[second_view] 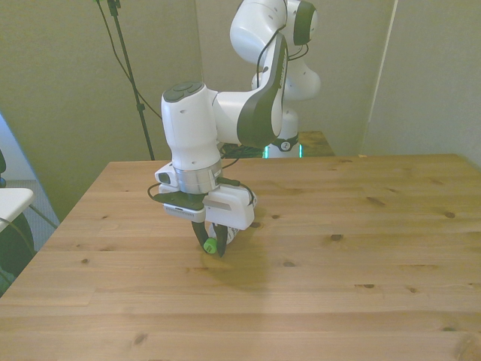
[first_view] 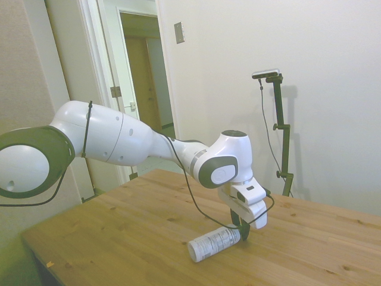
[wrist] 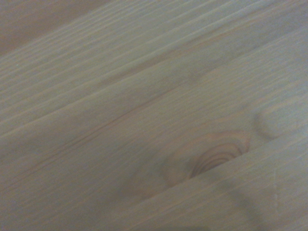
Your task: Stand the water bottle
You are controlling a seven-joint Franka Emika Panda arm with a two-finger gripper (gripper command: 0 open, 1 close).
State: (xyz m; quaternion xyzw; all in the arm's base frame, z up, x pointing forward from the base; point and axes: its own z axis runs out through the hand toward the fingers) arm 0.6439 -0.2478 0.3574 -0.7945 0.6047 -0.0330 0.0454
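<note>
The water bottle [first_view: 214, 243] lies on its side on the wooden table [first_view: 119, 232], not upright, a little toward the front view's left of the table's middle. In the side view its labelled body stretches across the boards, with its flat bottom end turned toward that camera and its capped end running in under the gripper [first_view: 244, 233]. In the front view only a little of it shows: the green cap [second_view: 210, 245] sits low between the 2 dark fingers [second_view: 198, 232], with a sliver of the white-labelled body just behind it, beneath the gripper's white housing. The fingers stand 1 on each side of the cap end, straddling the neck, and they reach down to just above or onto the tabletop. They are close around the cap, but whether they press on it or merely stand beside it cannot be told from either view. The gripper [second_view: 210, 244] points roughly straight down, and the white arm [second_view: 225, 128] bends over it from behind. The wrist view shows only blurred wood grain with 1 oval knot [wrist: 214, 156]; neither the bottle nor its cap appears there. The table around the bottle shows bare boards marked by small dark knots.
</note>
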